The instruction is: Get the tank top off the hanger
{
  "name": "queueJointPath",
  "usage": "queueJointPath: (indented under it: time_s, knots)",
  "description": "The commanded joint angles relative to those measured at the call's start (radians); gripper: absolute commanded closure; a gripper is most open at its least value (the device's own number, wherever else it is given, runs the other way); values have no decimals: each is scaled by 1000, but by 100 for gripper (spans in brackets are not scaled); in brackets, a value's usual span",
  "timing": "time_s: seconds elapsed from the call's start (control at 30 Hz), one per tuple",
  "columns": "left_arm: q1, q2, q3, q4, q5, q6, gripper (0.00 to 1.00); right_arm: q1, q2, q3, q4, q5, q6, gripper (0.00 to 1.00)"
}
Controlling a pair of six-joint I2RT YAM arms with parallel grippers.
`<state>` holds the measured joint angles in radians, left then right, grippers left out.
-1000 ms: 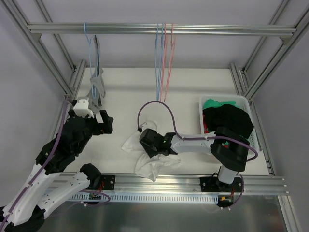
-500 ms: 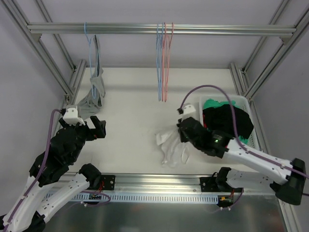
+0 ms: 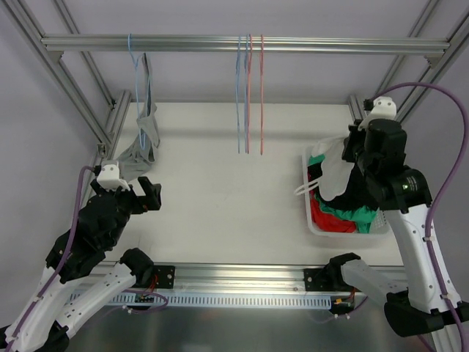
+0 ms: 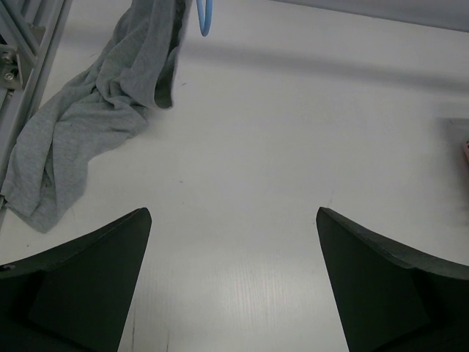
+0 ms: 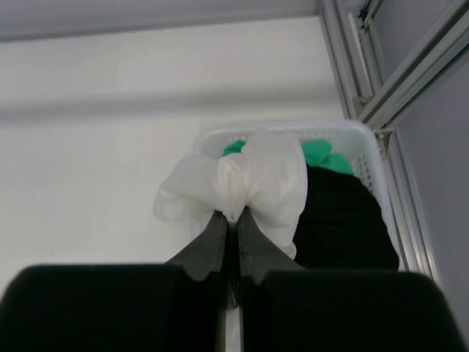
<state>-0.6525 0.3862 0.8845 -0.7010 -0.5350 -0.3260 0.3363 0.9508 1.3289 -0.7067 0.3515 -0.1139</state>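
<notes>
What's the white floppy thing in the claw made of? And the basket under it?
The white garment looks like soft, matte cloth: it bunches and folds where the right claw pinches it. The basket seems smooth white plastic; its rim keeps a stiff, rounded shape.

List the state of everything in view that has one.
Grey fabric tank top: on its hanger, lower end pooled on the table.
Light blue wire hanger: hooked on the rail, carrying the top.
Four bare wire hangers: hooked on the rail, empty.
White plastic basket: holding black, green and red clothes.
White cloth garment: pinched, held above the basket.
Left gripper: open, empty.
Right gripper: shut on the white cloth garment.
</notes>
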Motion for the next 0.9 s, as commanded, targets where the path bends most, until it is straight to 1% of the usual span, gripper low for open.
queueJointPath:
  time_s: [0.0,0.03,0.1,0.17,0.23,0.37,0.4,0.47,0.5,0.57,0.63,0.7,0.77,0.8,0.87]
  knots:
    - [7,-10,-7,15,-17,-5,1,-87,63,150,-16,-126,-69,100]
    - [8,-12,-5,15,-17,-5,1,-103,77,209,-29,-129,-78,100]
    - [7,-13,-5,17,-13,-7,1,-149,101,240,-33,-120,-101,100]
    - [7,-18,-5,18,-10,-5,1,-184,126,240,-31,-124,-106,100]
    - [7,-20,-7,20,-6,-5,1,-221,126,210,-14,-169,-96,100]
    - [7,-20,-9,24,1,-4,1,-224,98,26,78,-233,-50,100]
    - [8,-20,-7,24,1,-4,1,-224,94,-73,96,-229,-37,100]
    - [7,-24,-9,24,0,-7,1,-229,86,-182,159,-215,3,100]
    - [8,-30,-7,26,-2,-13,1,-233,89,-295,182,-210,19,100]
    - [7,-32,-1,24,-20,-22,1,-259,114,-393,236,-212,72,100]
    - [7,-30,25,23,-16,-28,1,-281,199,-488,253,-227,103,100]
    - [7,-20,80,21,-5,-18,1,-312,293,-523,268,-301,132,100]
    - [7,-3,129,12,-5,-5,1,-324,347,-527,268,-331,138,100]
    - [7,22,190,5,-5,2,1,-327,373,-525,266,-335,140,100]
    - [8,57,266,-35,-8,2,1,-332,367,-527,266,-339,138,99]
